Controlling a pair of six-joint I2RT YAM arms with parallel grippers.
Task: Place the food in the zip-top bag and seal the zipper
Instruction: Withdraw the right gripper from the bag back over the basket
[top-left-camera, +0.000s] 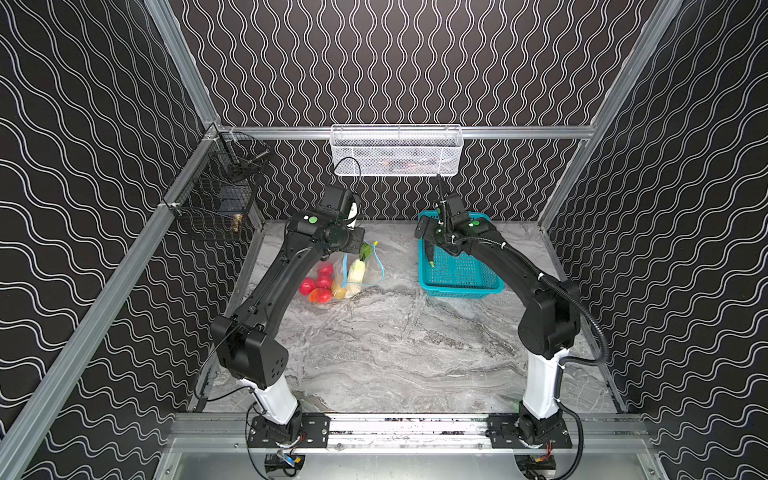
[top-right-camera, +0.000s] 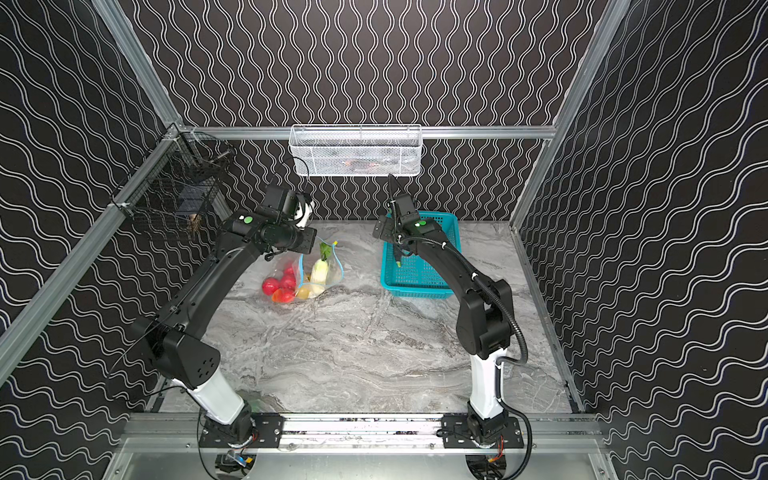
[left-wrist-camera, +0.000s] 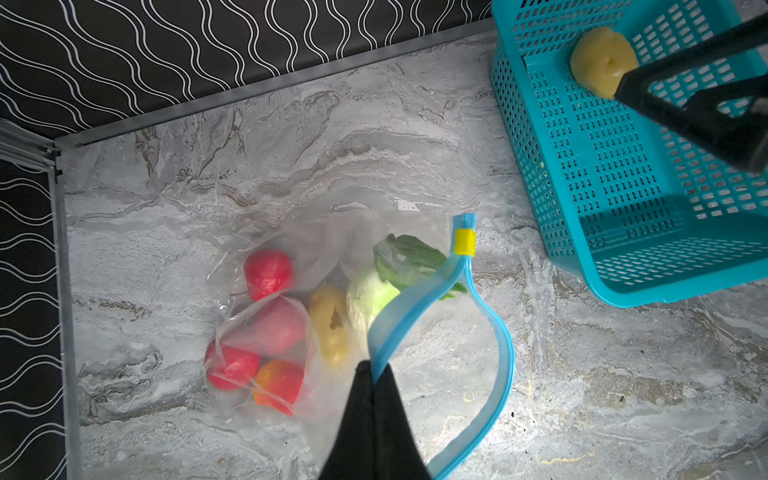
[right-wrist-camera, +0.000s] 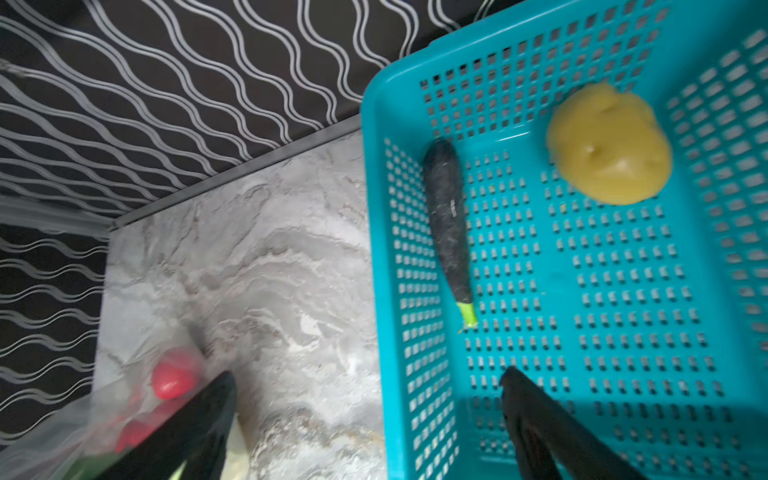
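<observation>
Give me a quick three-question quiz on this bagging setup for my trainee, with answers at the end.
1. True or false: the right gripper is shut on the cucumber.
2. What does the left gripper pinch? A a tomato; B the zipper; C the radish.
3. Fill in: the basket holds ___ food items.

Key: 1 false, its jaws stand open over the basket. 2 B. 3 two, the cucumber and a potato.
</observation>
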